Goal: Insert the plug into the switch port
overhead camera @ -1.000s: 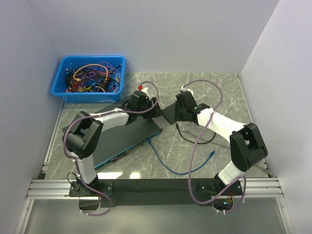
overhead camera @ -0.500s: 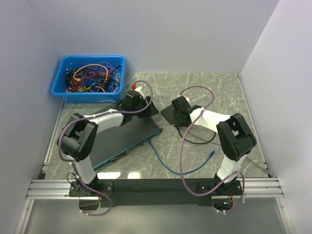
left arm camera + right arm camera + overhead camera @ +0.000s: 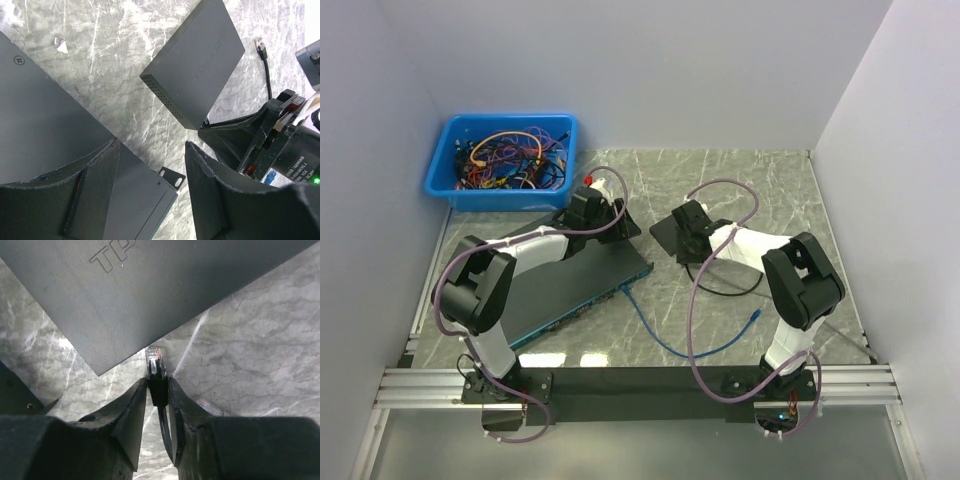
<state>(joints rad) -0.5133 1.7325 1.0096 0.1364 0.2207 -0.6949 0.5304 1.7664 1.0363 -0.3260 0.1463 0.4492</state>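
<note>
The right jaws are almost closed, pinching the plug (image 3: 156, 371) by its black boot. The clear tip sticks out past the fingertips, right at the lower edge of the switch (image 3: 150, 285). I cannot tell whether tip and switch touch. The black cable (image 3: 165, 427) runs back between the fingers. In the top view this switch, a small flat black box, lies near the middle of the frame (image 3: 669, 236), with the right arm reaching to it from the lower right.

The left jaws are spread wide and hold nothing. In the left wrist view they hang over the corner of the big black unit (image 3: 35, 125) and the bare stone beside it. The switch lies just beyond them, toward the upper right of that frame.

A loose plug on a black lead (image 3: 260, 44) lies at the upper right of the left wrist view, near the switch but apart from it. In the top view a blue cable (image 3: 648, 328) leaves the front edge of the big unit and curves toward the lower right. A blue bin (image 3: 500, 200) full of tangled wires sits at the upper left.

The tabletop (image 3: 770, 190) is grey-green marble, and plain white walls (image 3: 700, 70) close in its three far sides.
</note>
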